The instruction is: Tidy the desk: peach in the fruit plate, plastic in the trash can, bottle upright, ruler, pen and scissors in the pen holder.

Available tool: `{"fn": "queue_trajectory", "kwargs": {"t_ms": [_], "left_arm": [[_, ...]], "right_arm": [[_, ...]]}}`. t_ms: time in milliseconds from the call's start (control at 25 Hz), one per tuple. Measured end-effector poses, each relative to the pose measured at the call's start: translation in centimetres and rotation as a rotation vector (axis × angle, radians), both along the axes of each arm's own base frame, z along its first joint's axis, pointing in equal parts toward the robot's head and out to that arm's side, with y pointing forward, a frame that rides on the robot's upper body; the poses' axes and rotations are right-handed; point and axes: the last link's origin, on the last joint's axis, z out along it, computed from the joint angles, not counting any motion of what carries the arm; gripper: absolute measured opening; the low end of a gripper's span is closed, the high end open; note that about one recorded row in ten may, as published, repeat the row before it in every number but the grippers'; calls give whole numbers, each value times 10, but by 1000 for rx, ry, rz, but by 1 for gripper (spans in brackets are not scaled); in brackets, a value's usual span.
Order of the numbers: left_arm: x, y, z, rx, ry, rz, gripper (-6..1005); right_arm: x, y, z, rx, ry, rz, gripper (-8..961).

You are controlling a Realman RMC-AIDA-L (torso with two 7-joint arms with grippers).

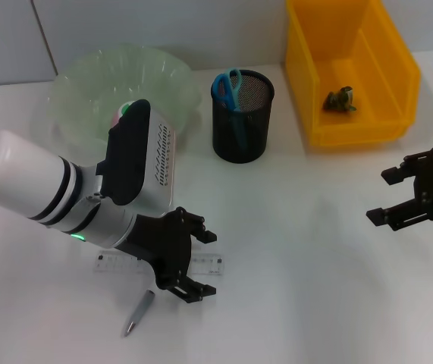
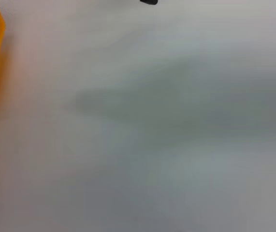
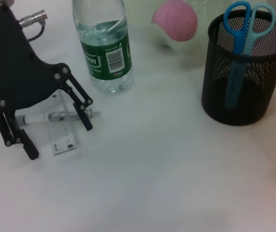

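Nearest on the white tabletop (image 1: 315,288) lies the pen (image 1: 138,312), a slim grey barrel with a pointed tip, slanted and just below the left gripper (image 1: 189,260). Directly above it the clear ruler (image 1: 208,263) lies flat, printed with fine black marks too small to read; the right wrist view shows the pen crossing under the ruler (image 3: 63,130). The left gripper hovers over both with its black jaws spread wide and nothing between them, one finger on each side of the ruler's end. The camera housing on the left arm's wrist bears rows of small vent slots.

Behind the arm, seen from the right wrist, the bottle (image 3: 104,46) stands upright, clear plastic with water inside and a green label carrying a white barcode panel; its lettering is not legible. Off to the right side, the right gripper (image 1: 421,193) hangs above bare tabletop, jaws released and empty, well apart from everything.

Farther back, the black mesh pen holder (image 1: 242,116) holds the scissors (image 1: 227,87), blue handles up. Left of it the pale green fruit plate (image 1: 163,72), with a scalloped rim, holds the pink peach (image 3: 174,20), largely hidden by the arm in the head view. At the far right, the yellow trash can (image 1: 352,68) contains a crumpled piece of plastic (image 1: 340,99).
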Motion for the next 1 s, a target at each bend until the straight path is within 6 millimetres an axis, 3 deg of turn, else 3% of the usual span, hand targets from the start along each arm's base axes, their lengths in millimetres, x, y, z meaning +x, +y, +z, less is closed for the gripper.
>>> {"fn": "queue_trajectory", "kwargs": {"t_ms": [640,1000], "left_arm": [[3,2,-1,0,9,-15,828],[0,3,-2,5,18,-13,609]], "right_arm": [[2,0,-1,-6,-6,-8,816],[1,2,-6,-21,-5,-7,816]]}}
